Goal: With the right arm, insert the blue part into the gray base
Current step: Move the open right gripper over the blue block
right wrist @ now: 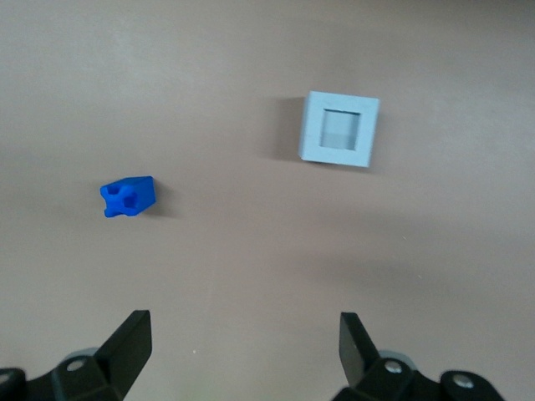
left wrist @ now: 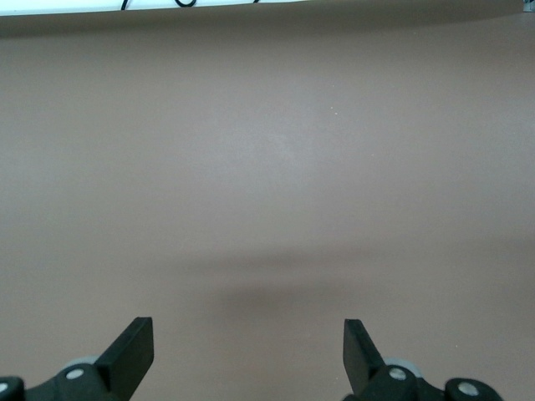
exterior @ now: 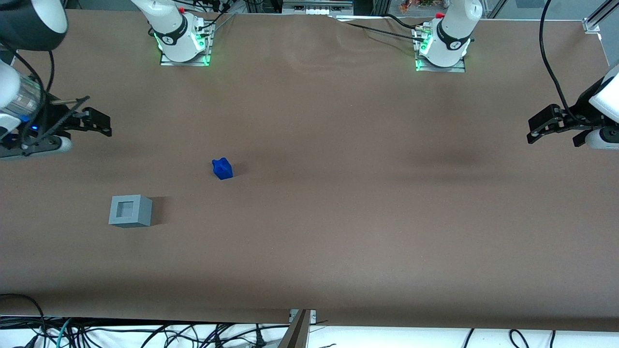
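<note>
Illumination is even and moderately bright across the matte brown table covering [exterior: 309, 193], with no glare on it. The light-gray plastic cube with a square recess [exterior: 130, 211] and the small bright-blue plastic block [exterior: 222, 169] each cast a short, soft-edged shadow toward the parked arm's end of the table. The black two-finger gripper of the right arm [exterior: 99, 123] hangs with fingers spread, well apart from both items; a faint diffuse shadow lies on the covering beneath it. Green base lights and a blue wrist light glow locally. The right wrist view is mildly soft, the gripper fingers [right wrist: 129, 347] blurred. Front view focus is acceptable throughout.
</note>
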